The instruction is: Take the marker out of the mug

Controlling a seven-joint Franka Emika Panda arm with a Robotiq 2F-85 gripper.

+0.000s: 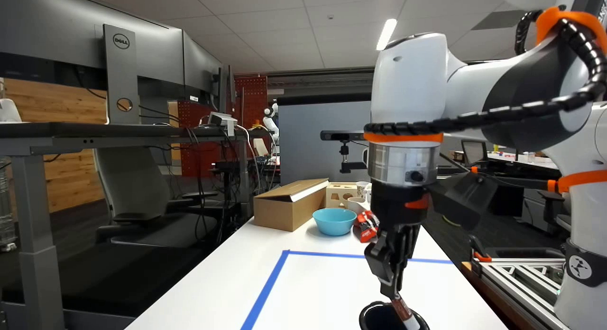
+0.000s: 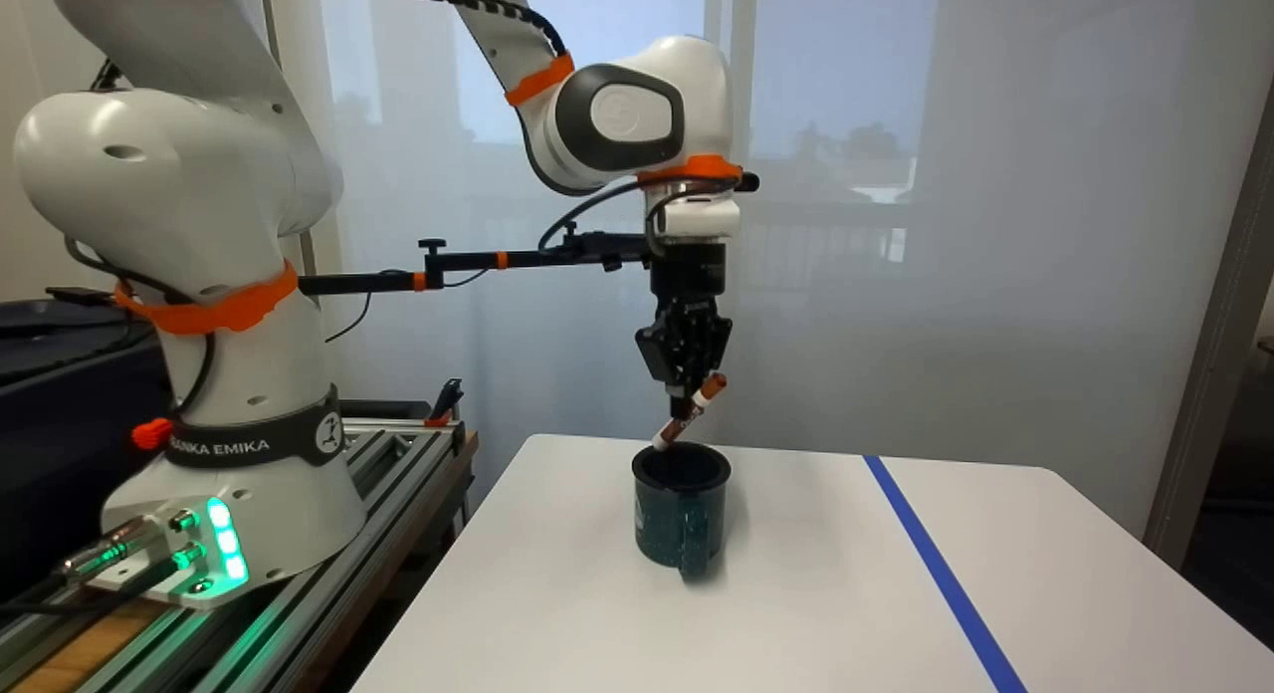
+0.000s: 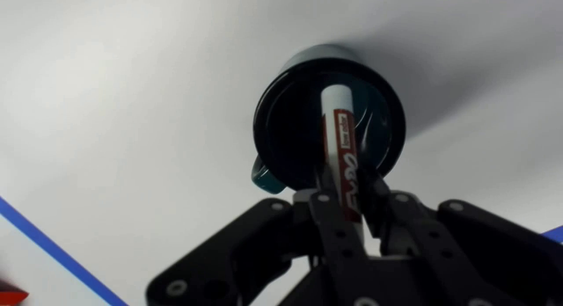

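Note:
My gripper (image 2: 683,406) is shut on the slim red and white marker (image 2: 681,426) and holds it tilted over the mug (image 2: 659,519). The marker's upper end pokes out to the side of the fingers. In the wrist view the marker (image 3: 343,130) runs between the fingertips (image 3: 348,183), its white end over the mug's opening. That lower end is about level with the rim; I cannot tell if it is slightly inside or just above. The dark mug stands upright, with its handle visible in the wrist view (image 3: 268,179). The mug's lower part is cut off in an exterior view (image 1: 367,311).
A light blue bowl (image 1: 334,222), a cardboard box (image 1: 280,212), a chunkier red packet (image 1: 366,226) and several light cups stand at the table's far end. Blue tape (image 2: 946,574) marks lines on the white table. A red object (image 3: 12,297) shows at the wrist view's corner.

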